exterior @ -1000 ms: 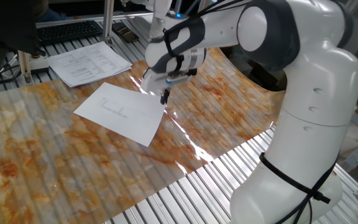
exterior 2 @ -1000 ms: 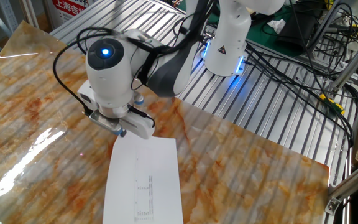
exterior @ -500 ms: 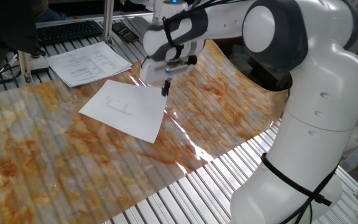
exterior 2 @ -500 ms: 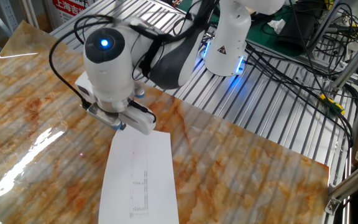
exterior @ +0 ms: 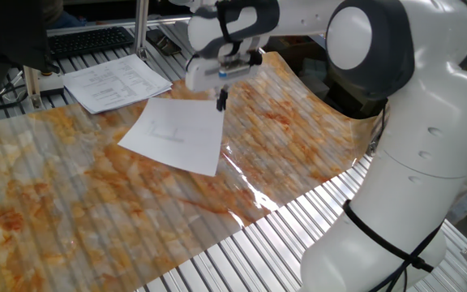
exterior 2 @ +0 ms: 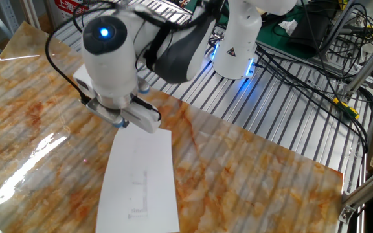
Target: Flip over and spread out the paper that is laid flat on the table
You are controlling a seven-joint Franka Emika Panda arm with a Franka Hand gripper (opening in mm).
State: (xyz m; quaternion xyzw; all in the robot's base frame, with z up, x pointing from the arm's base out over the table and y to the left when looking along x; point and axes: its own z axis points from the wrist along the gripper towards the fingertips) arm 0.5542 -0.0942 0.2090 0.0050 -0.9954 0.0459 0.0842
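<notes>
We saw the gripper (exterior: 222, 99) pinching one corner of the paper (exterior: 177, 135), with its thin fingers closed together on the sheet. That corner was lifted well above the tabletop (exterior: 71, 203), while the far part of the paper seemed to lie on the orange marbled cover. We think a corner was chosen because a thin sheet gives no other place to grasp, and from a corner it can be peeled up and turned. The faint lines of print were facing up, so in our judgement the flip was not yet done.

In the other fixed view, the wrist hid the fingers, and we saw only the paper (exterior 2: 138, 178) coming out from below the gripper (exterior 2: 129, 122). The stack of printed pages (exterior: 116, 83) lay near, behind the paper, on the metal slats.
</notes>
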